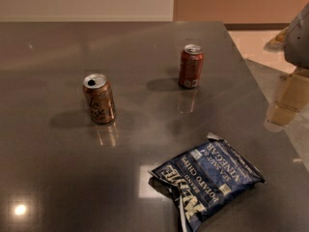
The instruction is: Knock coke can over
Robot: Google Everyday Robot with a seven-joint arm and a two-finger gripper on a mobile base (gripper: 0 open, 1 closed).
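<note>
The coke can (191,66) is dark red with a silver top and a small white patch near its base. It stands upright on the grey table (58,178), in the far middle-right part. My gripper (288,102) shows as a pale shape under a grey arm part (299,35) at the right edge of the view. It is beyond the table's right edge, well to the right of the coke can and apart from it.
An orange-brown can (99,98) with dark script and an open top stands upright left of centre. A blue potato chips bag (206,179) lies flat near the front right. The table's right edge runs diagonally past the gripper.
</note>
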